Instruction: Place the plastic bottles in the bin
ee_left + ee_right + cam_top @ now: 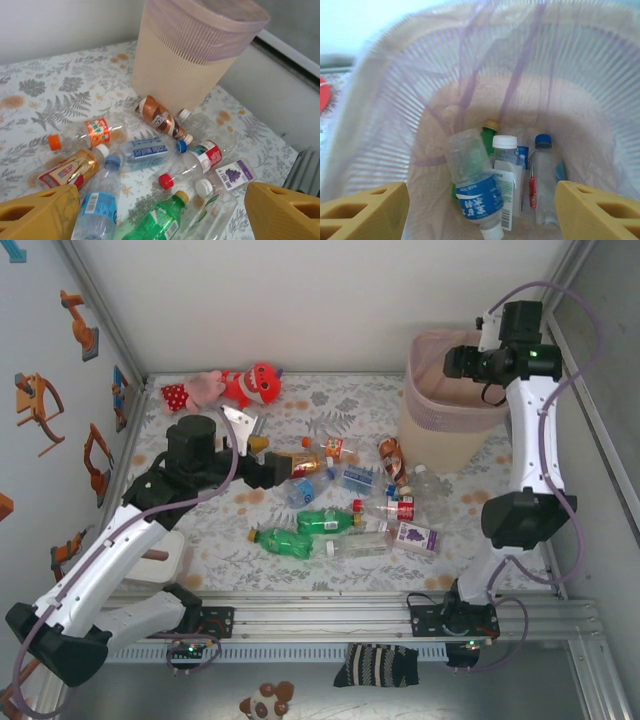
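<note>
Right gripper [480, 192] hangs wide apart over the bin [385, 100]; inside, a blue-labelled bottle [470, 175] leans cap-down. Left gripper [160, 210] is spread too.

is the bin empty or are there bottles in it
Not empty. The right wrist view looks down into the bin at several bottles on its bottom.

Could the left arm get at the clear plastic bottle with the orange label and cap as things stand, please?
Probably yes: the orange-labelled clear plastic bottle lies uncovered, and the open left gripper hangs nearby.
</note>
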